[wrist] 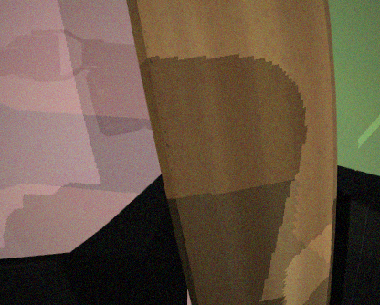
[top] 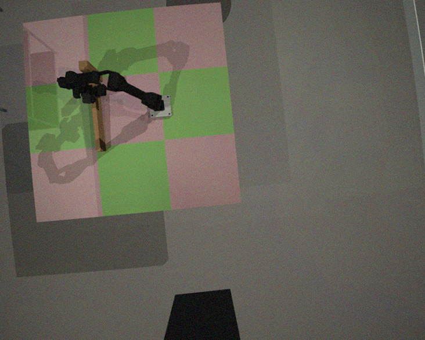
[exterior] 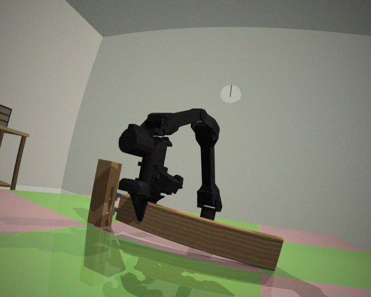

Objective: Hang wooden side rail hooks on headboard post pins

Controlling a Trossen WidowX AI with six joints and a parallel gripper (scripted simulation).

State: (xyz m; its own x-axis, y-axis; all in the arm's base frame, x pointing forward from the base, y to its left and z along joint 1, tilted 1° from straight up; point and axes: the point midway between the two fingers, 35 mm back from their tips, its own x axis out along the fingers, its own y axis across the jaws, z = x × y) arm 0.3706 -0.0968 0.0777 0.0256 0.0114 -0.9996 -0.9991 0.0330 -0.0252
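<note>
Side rail (exterior: 198,230): tilted, raised end just beside headboard post (exterior: 103,193), far end on tabletop (exterior: 46,266)
End effector (exterior: 139,205): pinching rail near its raised end
Hooks (exterior: 116,202): at post's slot

The matte black, blocky six-joint arm (exterior: 207,160) rose from a pale grey square base plate (top: 162,107). Its black parallel-jaw gripper (exterior: 139,205) ended in tapered, pointed fingers (exterior: 139,207) below a bulky rounded wrist housing.
</note>
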